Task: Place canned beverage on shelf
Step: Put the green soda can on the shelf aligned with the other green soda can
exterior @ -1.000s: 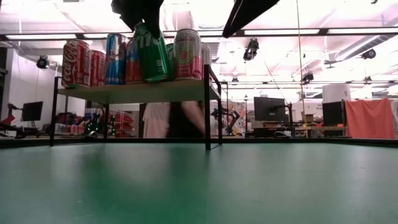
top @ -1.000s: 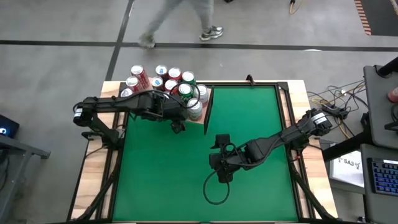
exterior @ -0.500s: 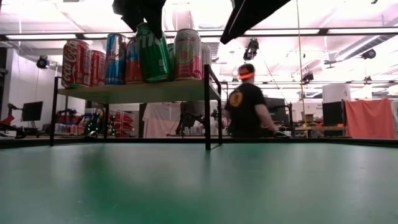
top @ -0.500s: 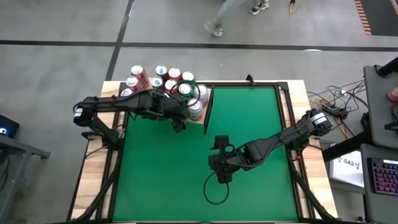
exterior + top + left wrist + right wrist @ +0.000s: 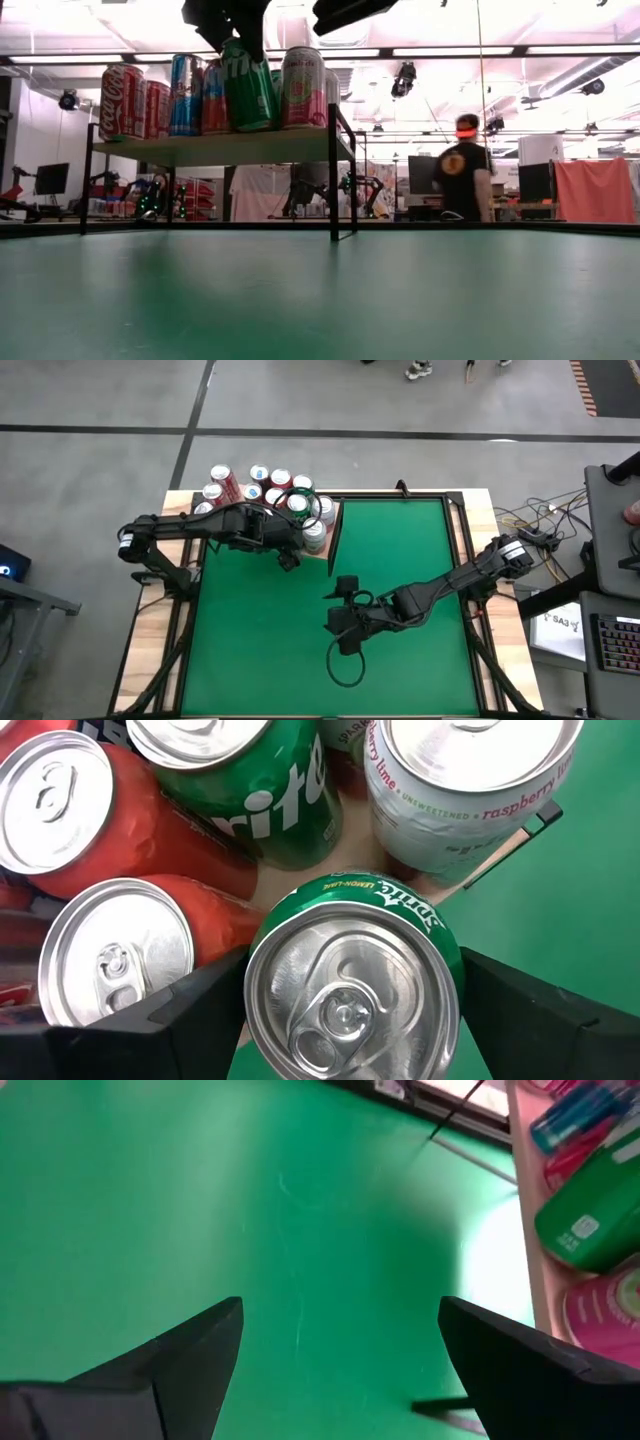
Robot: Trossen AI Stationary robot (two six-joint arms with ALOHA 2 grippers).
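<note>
A green canned beverage [image 5: 350,910] stands among several other cans on the shelf [image 5: 230,147], a pale wood board on dark legs at the table's far left. My left gripper [image 5: 352,1010] is over it and shut on it; in the low view it shows as a dark shape [image 5: 228,20] above the can [image 5: 248,90]. In the high view the gripper [image 5: 290,548] hides this can. My right gripper [image 5: 340,622] hangs open over the middle of the green table, with nothing between its fingers [image 5: 170,1370]. My left gripper pinches the green can between its two fingers, on opposite sides of its wall just below the top rim [image 5: 456,970]. The fingers come from above, slanting down. The can leans a little, with its bottom [image 5: 258,128] at the shelf board.
A white raspberry can [image 5: 470,790] and a second green can [image 5: 250,780] stand right beside the held one, with red cans [image 5: 70,810] around them. The shelf's dark end panel [image 5: 333,532] borders the open green table [image 5: 400,550]. A black cable loop [image 5: 345,660] lies near the right arm.
My right gripper has tipped up toward level and shifted a little toward the table's left edge, staying open. My left gripper and the green can have kept their place. A person has walked across the room behind the table.
</note>
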